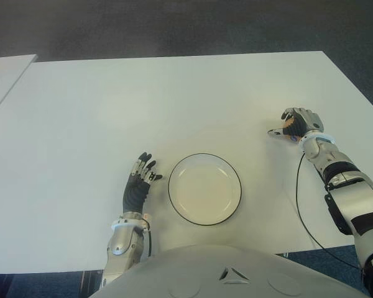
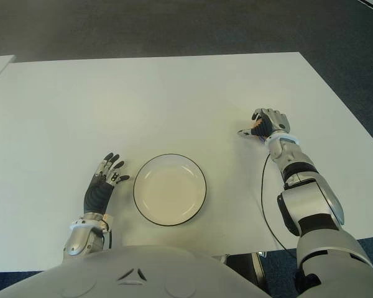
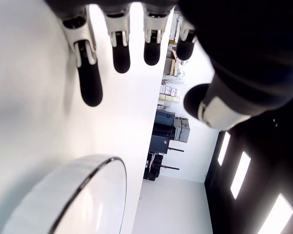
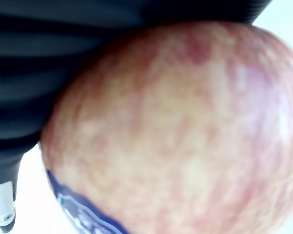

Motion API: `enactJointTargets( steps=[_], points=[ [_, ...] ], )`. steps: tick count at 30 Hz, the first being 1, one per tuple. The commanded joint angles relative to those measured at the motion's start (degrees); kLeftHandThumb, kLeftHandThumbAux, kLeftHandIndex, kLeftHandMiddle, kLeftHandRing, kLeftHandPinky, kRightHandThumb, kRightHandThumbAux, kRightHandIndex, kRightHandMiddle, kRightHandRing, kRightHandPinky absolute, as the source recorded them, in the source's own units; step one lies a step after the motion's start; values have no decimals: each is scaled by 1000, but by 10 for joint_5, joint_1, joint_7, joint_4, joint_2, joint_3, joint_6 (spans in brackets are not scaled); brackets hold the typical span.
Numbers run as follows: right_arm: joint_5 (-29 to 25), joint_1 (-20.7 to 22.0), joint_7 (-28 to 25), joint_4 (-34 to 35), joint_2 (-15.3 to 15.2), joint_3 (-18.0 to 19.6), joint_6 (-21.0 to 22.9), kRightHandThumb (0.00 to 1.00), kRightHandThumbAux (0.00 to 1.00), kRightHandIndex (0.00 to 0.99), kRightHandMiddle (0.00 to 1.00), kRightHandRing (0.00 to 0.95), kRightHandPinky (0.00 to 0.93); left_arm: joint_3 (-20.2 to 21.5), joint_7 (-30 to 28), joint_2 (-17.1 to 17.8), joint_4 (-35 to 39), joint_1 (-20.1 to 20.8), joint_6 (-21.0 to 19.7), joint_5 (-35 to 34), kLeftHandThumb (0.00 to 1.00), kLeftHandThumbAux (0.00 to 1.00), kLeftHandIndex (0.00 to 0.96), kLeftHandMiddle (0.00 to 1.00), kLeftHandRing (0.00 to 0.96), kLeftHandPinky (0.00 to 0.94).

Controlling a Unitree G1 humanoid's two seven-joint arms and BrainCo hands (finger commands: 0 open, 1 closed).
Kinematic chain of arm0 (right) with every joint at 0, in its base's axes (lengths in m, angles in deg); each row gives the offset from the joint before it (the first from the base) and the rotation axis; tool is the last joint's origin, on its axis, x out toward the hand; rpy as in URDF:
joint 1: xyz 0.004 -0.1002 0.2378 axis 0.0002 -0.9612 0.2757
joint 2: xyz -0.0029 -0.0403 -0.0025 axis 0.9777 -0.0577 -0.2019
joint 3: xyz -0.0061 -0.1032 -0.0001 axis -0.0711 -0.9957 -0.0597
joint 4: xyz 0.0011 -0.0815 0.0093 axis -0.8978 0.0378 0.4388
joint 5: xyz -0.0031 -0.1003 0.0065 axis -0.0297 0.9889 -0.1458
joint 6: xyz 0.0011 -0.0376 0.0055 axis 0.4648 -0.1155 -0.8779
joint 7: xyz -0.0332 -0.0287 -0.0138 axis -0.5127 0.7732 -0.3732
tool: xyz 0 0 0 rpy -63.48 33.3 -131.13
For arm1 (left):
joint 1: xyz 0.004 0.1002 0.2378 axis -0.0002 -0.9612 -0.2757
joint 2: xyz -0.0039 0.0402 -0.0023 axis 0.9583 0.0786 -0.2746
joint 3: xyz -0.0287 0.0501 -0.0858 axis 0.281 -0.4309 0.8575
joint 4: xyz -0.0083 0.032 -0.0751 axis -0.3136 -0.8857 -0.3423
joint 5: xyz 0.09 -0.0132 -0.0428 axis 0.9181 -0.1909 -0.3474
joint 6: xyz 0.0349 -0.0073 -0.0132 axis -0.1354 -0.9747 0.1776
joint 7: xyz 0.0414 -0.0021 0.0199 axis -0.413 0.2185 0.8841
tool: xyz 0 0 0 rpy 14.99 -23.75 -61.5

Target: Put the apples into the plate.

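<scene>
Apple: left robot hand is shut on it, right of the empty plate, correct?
Wrong hand. The right robot hand is shut on the apple, right of the empty plate; the right wrist view shows it. The left robot hand is open beside the plate's left.

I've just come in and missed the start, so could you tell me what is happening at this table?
The robot is moving an apple to the plate. Its right hand is out on the right side of the white table, fingers closed around the apple, well away from the plate. The plate sits near the robot's body and has nothing in it yet. The left hand shows just left of the plate, fingers spread and holding nothing.
</scene>
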Motion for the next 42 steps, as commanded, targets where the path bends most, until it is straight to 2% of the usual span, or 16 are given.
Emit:
enactJointTargets(
  steps=[1,15,22,26,37,42],
  points=[
    [-6,-27,-16,-13,16,2,7,857,678,400,538,841,713,2,-8,4,-21,-6,-14,-1,235,582,8,89,123,150],
    [1,-21,-7,-2,11,-1,-14,856,678,401,539,843,755,7,-12,2,-27,0,-18,-5,232,559,11,74,103,137],
    [-4,-15,-16,2,9,4,-13,856,677,401,541,847,783,8,-11,-3,-29,0,-13,-7,239,565,18,91,125,169],
    [-7,-12,-16,5,9,7,-17,856,678,401,542,849,771,8,-11,-2,-30,0,-12,-4,239,568,18,93,125,157],
    [-12,-5,-8,33,-5,17,-51,855,678,400,540,848,788,10,-9,-3,-32,0,-11,-3,241,560,29,101,129,162],
    [-9,-6,2,51,-10,19,-69,856,677,400,541,853,823,9,-10,-1,-32,0,-9,0,231,557,23,87,112,146]
  ],
)
